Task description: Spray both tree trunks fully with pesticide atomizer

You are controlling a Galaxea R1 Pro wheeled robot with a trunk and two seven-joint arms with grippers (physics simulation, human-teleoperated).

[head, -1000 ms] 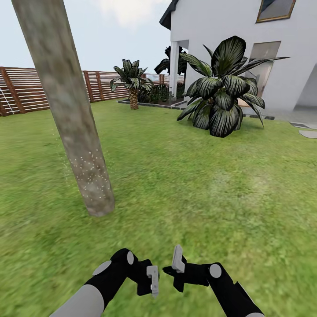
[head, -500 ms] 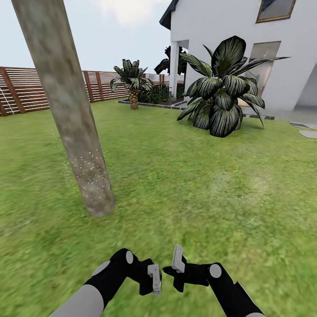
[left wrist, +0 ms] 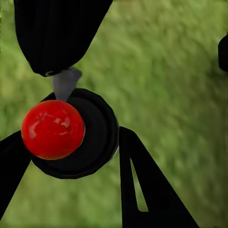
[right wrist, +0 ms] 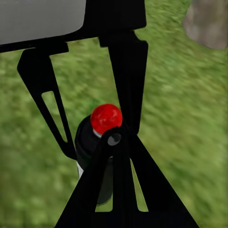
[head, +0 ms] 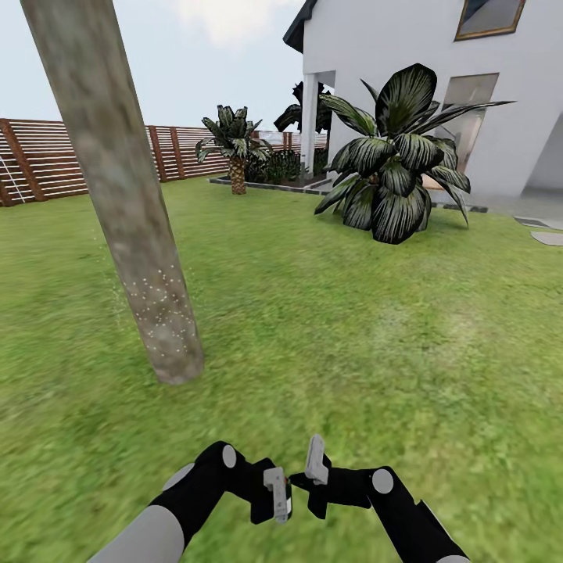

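Note:
The pesticide atomizer [left wrist: 97,142], a small dark bottle with a red knob [left wrist: 52,129] on top, sits between the fingers of my left gripper [head: 280,494], which is shut on it low over the grass. My right gripper [right wrist: 114,138] is shut, and its tip touches the bottle [right wrist: 88,142] just beside the knob. In the head view both grippers meet close in front of me. A thick pale mottled tree trunk [head: 117,172] leans up at the left, well ahead of the grippers. Whitish pesticide specks [head: 160,301] dot its lower part.
Lawn [head: 352,328] stretches ahead to a brown slat fence [head: 47,156] at the left. A white house [head: 438,70] stands at the right, with a broad striped-leaf plant [head: 399,168] and a small palm [head: 234,145] before it. Paving stones [head: 547,234] lie at the far right.
My left gripper has edged a little to the right, closer to the right gripper's tip. The bottle now peeks out beside it in the head view. The trunk and the view have not shifted.

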